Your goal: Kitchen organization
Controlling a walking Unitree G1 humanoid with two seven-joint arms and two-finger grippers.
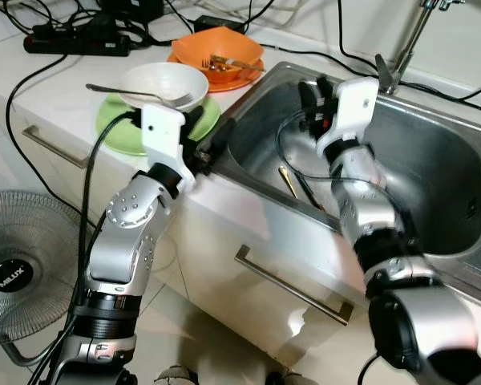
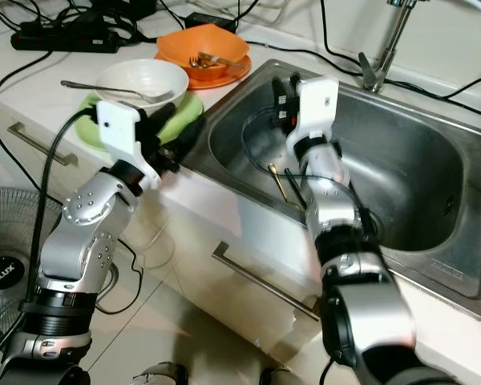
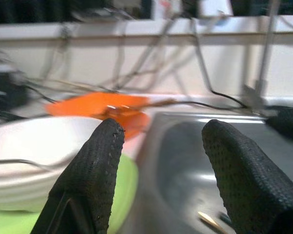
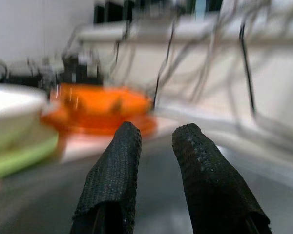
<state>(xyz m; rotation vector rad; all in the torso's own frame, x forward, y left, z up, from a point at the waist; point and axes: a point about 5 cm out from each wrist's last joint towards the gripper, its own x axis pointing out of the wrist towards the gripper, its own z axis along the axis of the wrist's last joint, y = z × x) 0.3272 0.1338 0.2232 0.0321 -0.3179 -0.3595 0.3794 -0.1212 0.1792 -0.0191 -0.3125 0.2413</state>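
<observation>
Chopsticks (image 1: 289, 182) are lying on the floor of the steel sink (image 1: 433, 172), near its front-left wall, at about seven o'clock from the right gripper (image 1: 309, 96). That gripper's fingers (image 4: 118, 170) are standing a little apart and grasping nothing, hovering over the basin's left half and aiming toward the orange bowl (image 1: 216, 50) on the counter (image 1: 48, 88) at eleven o'clock. The left gripper (image 1: 212, 148) is hanging over the sink's left rim, its fingers (image 3: 95, 175) released wide and empty. Just outward at nine o'clock, a white bowl (image 1: 162, 84) with a spoon (image 1: 132, 91) across it is sitting on a green plate (image 1: 120, 128); the orange bowl is resting on an orange plate (image 1: 232, 80) farther back.

The step in hand is probably fetching the utensils from the basin. Doing it well likely means tipping the right wrist down so the fingers are closing across the sticks, not along them. Their long axis is running roughly from eleven to five o'clock, the pale tip pointing toward the back left.
</observation>
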